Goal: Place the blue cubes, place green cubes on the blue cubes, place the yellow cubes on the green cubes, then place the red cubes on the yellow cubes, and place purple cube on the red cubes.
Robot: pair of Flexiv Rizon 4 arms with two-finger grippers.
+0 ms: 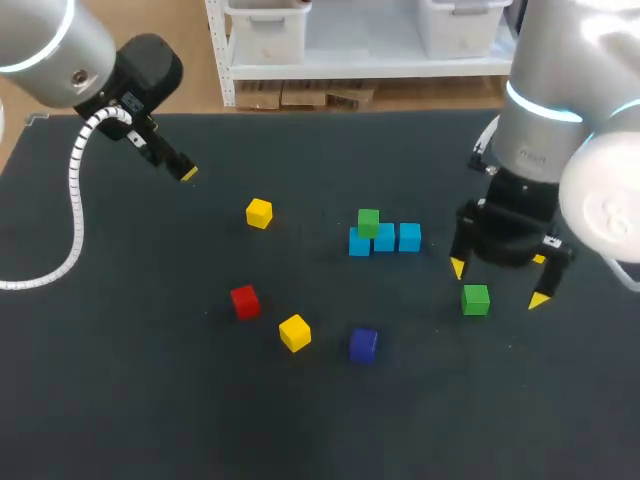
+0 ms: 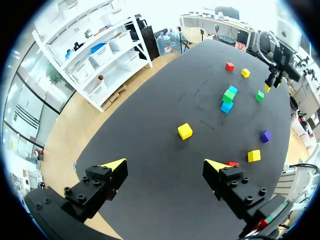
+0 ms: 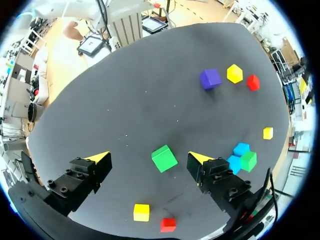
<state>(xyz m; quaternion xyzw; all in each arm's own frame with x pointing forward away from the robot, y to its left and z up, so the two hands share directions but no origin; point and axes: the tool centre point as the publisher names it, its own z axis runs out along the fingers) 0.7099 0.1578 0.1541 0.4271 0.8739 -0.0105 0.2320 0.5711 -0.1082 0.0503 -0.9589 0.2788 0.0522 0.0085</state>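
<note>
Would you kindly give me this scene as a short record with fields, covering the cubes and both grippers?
blue cubes: three in a row
green cube: on top of the blue row
right gripper: open, astride a loose green cube, not touching it
left gripper: open, holding nothing, away from the cubes
yellow cubes, red cubes, purple cube: scattered, unstacked
done so far: blue row laid, one green placed
</note>
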